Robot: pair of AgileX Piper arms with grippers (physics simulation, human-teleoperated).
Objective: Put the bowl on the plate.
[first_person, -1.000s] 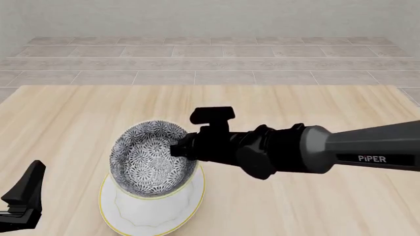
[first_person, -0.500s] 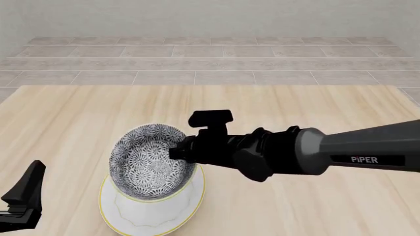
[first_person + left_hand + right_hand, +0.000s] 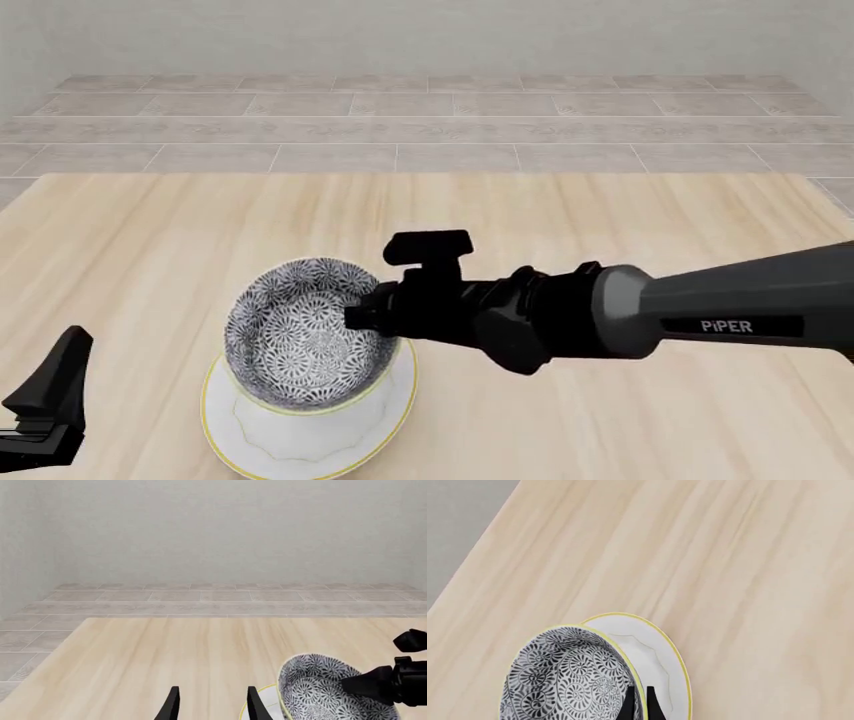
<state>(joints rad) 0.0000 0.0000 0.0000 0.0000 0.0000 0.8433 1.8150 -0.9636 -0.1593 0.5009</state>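
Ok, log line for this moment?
right gripper: shut on bowl rim | bowl: over plate, tilted | left gripper: open, idle

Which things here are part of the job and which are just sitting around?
In the job:
- bowl, patterned, over the plate, rim pinched by the right pincer
- plate, white with a yellow rim, under the bowl

Not in the job right now:
- left pincer, open, off to the side and holding nothing
- table, just the surface; nothing else lies on it

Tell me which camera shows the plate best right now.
Front view: most of the plate shows under the bowl. Right wrist view catches one side beside the right gripper; left wrist only a sliver.
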